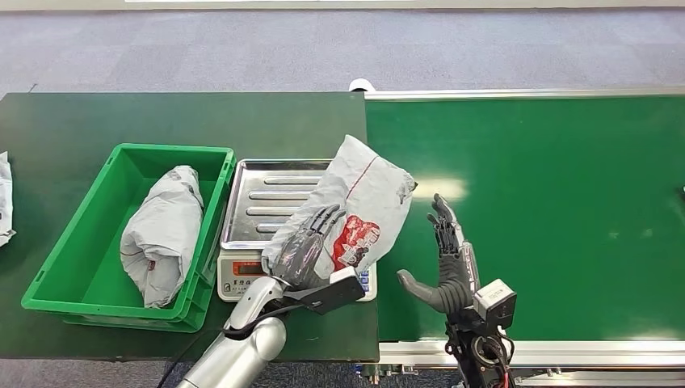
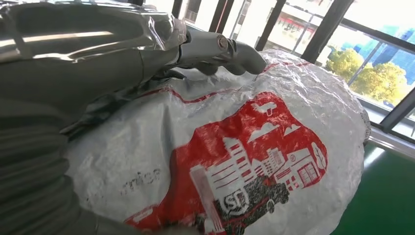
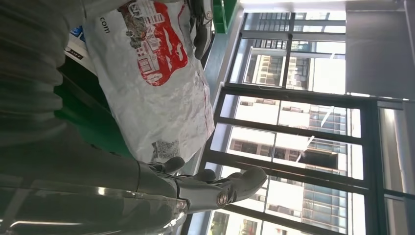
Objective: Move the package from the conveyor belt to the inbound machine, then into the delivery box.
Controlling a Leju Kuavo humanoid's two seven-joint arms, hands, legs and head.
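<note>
We find the left robot hand (image 1: 303, 250) clamped on the crumpled grey plastic mail package with a red printed picture (image 1: 359, 206); its dark fingers (image 1: 319, 222) lie spread across the package's left face, and in the left wrist view the grey fingers lie over the package's top (image 2: 254, 156). The package is held tilted above the right edge of the white weighing scale with a ribbed steel tray (image 1: 271, 202), overhanging the seam where the dark green surface (image 1: 121, 117) meets the bright green conveyor belt (image 1: 549, 202). We cannot tell whether its lower end touches the scale.

The right robot hand (image 1: 444, 259) stands upright just beside the package, fingers apart and straight, thumb out toward it, holding nothing; a narrow gap of belt shows between palm and package.

Left of the scale, touching its side, sits the green plastic delivery box (image 1: 60, 267), which holds a second grey wrapped parcel (image 1: 161, 234) lying lengthwise; free floor remains along the box's left wall. At the far left edge of the surface we note a white bag corner (image 1: 4, 198). The belt to the right of the right robot hand is open out to its steel rails (image 1: 525, 94).
</note>
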